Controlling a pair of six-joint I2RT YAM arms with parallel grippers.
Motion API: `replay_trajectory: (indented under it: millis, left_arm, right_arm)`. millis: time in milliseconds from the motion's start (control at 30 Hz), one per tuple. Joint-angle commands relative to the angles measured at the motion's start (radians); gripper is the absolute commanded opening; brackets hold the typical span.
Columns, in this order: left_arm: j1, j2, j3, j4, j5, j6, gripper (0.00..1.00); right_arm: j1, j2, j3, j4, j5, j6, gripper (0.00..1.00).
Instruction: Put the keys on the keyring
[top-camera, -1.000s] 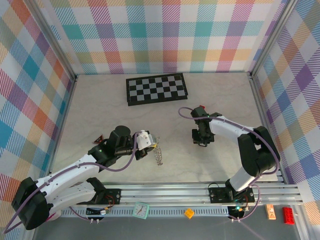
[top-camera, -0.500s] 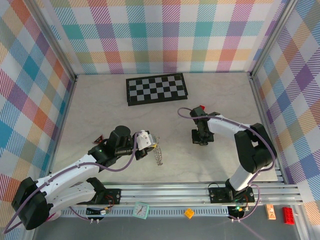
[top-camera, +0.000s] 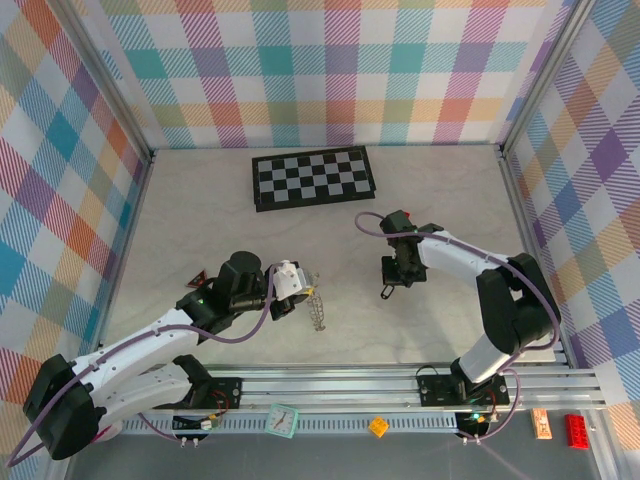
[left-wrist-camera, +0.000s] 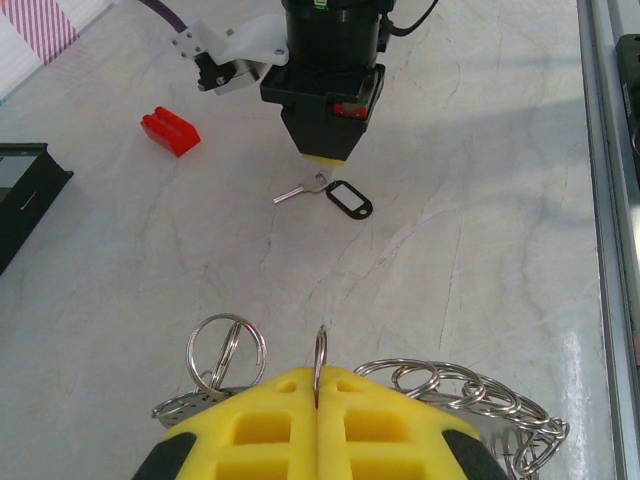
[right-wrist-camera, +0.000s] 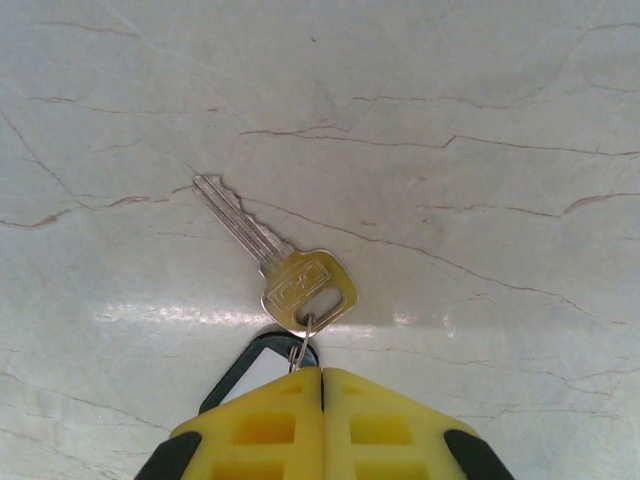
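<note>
A silver key (right-wrist-camera: 290, 270) lies on the marble table with a black-framed tag (right-wrist-camera: 250, 372) joined to it by a small wire ring. My right gripper (right-wrist-camera: 322, 372) is shut on that small ring, right behind the key's head. From the left wrist view the same key (left-wrist-camera: 298, 190) and tag (left-wrist-camera: 348, 198) lie under the right gripper (left-wrist-camera: 325, 158). The grey keyring (left-wrist-camera: 470, 395) with its wire loops sits at my left gripper (left-wrist-camera: 318, 372), which is shut on one upright loop. From above, the keyring (top-camera: 317, 308) hangs off the left gripper (top-camera: 303, 283), left of the right gripper (top-camera: 398, 277).
A black-and-white chequered board (top-camera: 313, 177) lies at the back of the table. A small red block (left-wrist-camera: 170, 132) sits beyond the right gripper. A dark red triangle (top-camera: 198, 279) lies by the left arm. Metal rails (top-camera: 400, 385) run along the near edge.
The right gripper has closed on the key's small ring and shifted slightly left. The black tag now shows below it. The left arm and keyring have not moved.
</note>
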Motion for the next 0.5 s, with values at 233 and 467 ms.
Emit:
replay_trajectory:
  millis: [233, 467]
  left_arm:
    - [-0.009, -0.006, 0.018, 0.015, 0.017, -0.002, 0.00]
    - [-0.010, -0.008, 0.018, 0.014, 0.018, -0.002, 0.00]
  right_arm:
    - [0.004, 0.033, 0.042, 0.014, -0.007, 0.014, 0.39]
    - [0.003, 0.065, 0.053, 0.008, -0.006, 0.010, 0.27]
